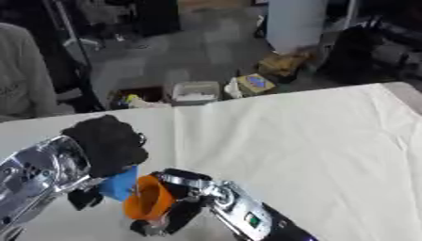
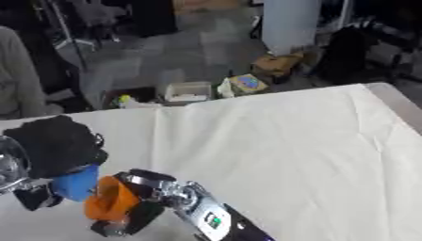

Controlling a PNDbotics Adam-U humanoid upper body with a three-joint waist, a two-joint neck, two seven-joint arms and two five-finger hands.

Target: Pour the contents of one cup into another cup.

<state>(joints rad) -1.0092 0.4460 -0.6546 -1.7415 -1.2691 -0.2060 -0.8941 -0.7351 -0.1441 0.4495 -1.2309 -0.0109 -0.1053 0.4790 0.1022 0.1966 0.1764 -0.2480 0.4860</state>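
Lower left of the frame: right hand grips the orange cup, tipped toward the blue cup gripped by the left hand, for pouring.

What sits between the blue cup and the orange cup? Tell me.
Nothing: in the left eye view the blue cup, held in the left hand, meets the tilted orange cup in the right hand, with no visible gap.

white-clothed table, grey floor beyond (boxes scattered).
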